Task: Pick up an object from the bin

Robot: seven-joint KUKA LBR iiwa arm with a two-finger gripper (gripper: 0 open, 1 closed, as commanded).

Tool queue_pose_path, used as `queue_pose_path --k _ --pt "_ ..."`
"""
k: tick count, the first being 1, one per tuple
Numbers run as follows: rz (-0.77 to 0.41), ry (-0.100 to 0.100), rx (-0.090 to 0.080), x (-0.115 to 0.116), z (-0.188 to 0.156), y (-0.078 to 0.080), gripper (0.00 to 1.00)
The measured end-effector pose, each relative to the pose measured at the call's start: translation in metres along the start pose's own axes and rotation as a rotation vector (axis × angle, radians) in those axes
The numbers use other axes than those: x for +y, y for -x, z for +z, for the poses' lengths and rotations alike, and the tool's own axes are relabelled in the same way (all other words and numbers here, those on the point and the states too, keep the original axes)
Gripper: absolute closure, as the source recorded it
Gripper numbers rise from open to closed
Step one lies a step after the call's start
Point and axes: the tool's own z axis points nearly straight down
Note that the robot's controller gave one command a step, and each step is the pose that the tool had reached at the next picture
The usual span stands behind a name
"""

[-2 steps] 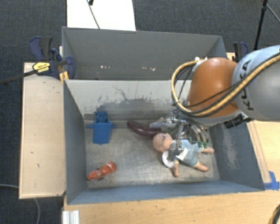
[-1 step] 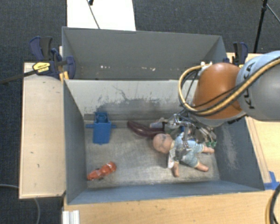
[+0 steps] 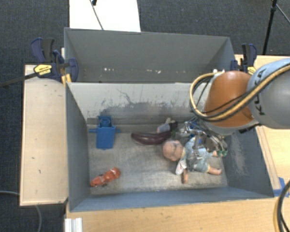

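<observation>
My gripper [image 3: 199, 148] is low in the right part of the bin, right over a small doll [image 3: 184, 158] that lies on the floor with its bald head to the left and its legs to the right. The doll's body is partly hidden under the gripper. A dark purple aubergine [image 3: 151, 138] lies just left of the gripper, near the back wall.
A blue plastic block [image 3: 105, 134] stands at the back left of the bin floor. A small orange-red toy [image 3: 105, 177] lies at the front left. The arm with its orange cover and cables hangs over the bin's right side.
</observation>
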Motion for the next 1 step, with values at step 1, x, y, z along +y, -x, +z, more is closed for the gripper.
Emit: queue_pose_path --k 1 --pt "-0.067 0.004 0.004 -0.0073 0.0043 0.007 0.0"
